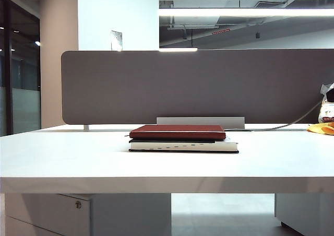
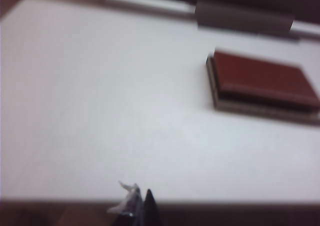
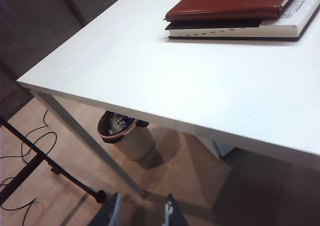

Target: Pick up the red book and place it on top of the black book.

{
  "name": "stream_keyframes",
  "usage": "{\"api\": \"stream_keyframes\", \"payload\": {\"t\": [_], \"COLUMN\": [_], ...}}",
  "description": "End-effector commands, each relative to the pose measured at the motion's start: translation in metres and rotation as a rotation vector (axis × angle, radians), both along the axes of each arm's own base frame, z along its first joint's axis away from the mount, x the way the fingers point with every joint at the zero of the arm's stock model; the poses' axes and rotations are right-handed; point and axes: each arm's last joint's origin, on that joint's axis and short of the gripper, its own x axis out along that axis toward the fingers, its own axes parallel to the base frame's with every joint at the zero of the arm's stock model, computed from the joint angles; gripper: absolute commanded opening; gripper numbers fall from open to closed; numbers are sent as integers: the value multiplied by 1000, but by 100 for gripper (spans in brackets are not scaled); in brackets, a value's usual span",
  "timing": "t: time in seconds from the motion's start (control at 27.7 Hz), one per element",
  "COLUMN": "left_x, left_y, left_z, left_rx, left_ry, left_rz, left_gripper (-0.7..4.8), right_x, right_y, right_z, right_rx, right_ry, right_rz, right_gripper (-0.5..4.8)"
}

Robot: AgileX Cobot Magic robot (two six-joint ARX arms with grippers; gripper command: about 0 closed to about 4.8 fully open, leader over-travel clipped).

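1. Maroon leather-like cover uppermost: the red book (image 1: 177, 131) lies flat on top of the black book (image 1: 183, 145), both near the middle of the white table (image 1: 78, 157), just in front of the grey partition (image 1: 198, 84).
2. Its edges sit roughly square with the thicker book below, though the black book's pale page block sticks out a little on the right; the stack looks stable, so I judge the placing done.
3. Neither arm shows in the exterior view.
4. In the left wrist view, which is blurred, the left gripper (image 2: 142, 208) has its tips pressed together with nothing between them, over the near edge of the table and well apart from the books.
5. In the right wrist view the right gripper (image 3: 142, 211) stands with its jaws slightly apart and empty, below and outside the table's near corner, above the floor by a waste bin (image 3: 127, 136).
6. Both grippers sit clear of the stack, which suits a finished task: nothing can nudge the top book.
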Motion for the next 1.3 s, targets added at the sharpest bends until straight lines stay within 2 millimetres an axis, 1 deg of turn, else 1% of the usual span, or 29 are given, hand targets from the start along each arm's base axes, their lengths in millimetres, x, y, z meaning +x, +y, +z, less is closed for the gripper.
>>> {"api": "stream_keyframes", "payload": {"t": [0.04, 0.18, 0.25, 0.43, 0.5, 0.76, 0.86, 0.97, 1.15, 1.3], "left_x": [-2, -2, -2, -2, -2, -2, -2, 0, 0, 1], "left_y": [0, 0, 0, 0, 0, 0, 0, -1, -1, -1], "left_z": [-2, -3, -3, -3, -4, -4, -6, -8, -9, -10], "left_rx": [-7, 3, 4, 18, 19, 21, 22, 21, 20, 19], "left_ry": [37, 43, 50, 49, 53, 56, 60, 57, 53, 48], "left_rz": [-17, -16, -20, -24, -24, -24, -23, -24, -22, -21], "left_gripper": [-6, -6, -6, -6, -6, -6, -6, -6, -6, -6], "right_x": [0, 1, 2, 2, 2, 5, 5, 6, 9, 10], "right_y": [-1, -2, -2, -3, -3, -7, -8, -11, -23, -34], "right_z": [2, 2, 2, 2, 2, 2, 1, 1, 2, 2], "right_rx": [-8, -37, -44, -50, -70, -134, -206, -218, -249, -238], "right_ry": [-17, -32, -36, -40, -53, -79, -119, -120, -110, -89], "right_rz": [-21, -67, -97, -99, -117, -263, -269, -301, -492, -624], "right_gripper": [103, 69, 37, 26, -6, -6, -6, -6, -6, -6]}}
